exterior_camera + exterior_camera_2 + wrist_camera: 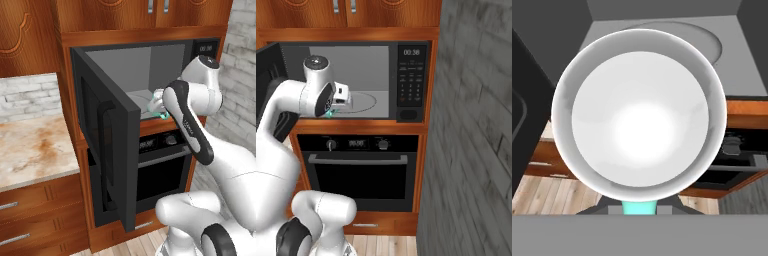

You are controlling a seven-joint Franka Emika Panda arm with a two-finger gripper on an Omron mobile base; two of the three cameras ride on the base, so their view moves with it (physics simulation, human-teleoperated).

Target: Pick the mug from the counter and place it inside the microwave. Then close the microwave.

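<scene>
The teal mug [639, 115] with its pale rim and white inside sits close under the hand camera. My gripper [639, 207] is shut on it, and a strip of teal shows between the fingers. The mug [162, 115] hangs at the mouth of the open microwave [135, 65], over the front edge of its grey floor. From the right, a teal sliver of the mug [331, 114] peeks out under the hand [341, 102]. The round plate [363, 102] lies deeper inside, beyond the mug. The microwave door [107, 145] stands swung wide to the left. The counter [35, 145] lies left of the door.
A black oven [356, 170] with knobs and a horizontal handle sits directly below the microwave. Its keypad [411, 80] is on the right. A grey brick wall [476, 150] stands close on the right. Wooden cabinets [140, 12] hang above, with drawers [30, 220] under the counter.
</scene>
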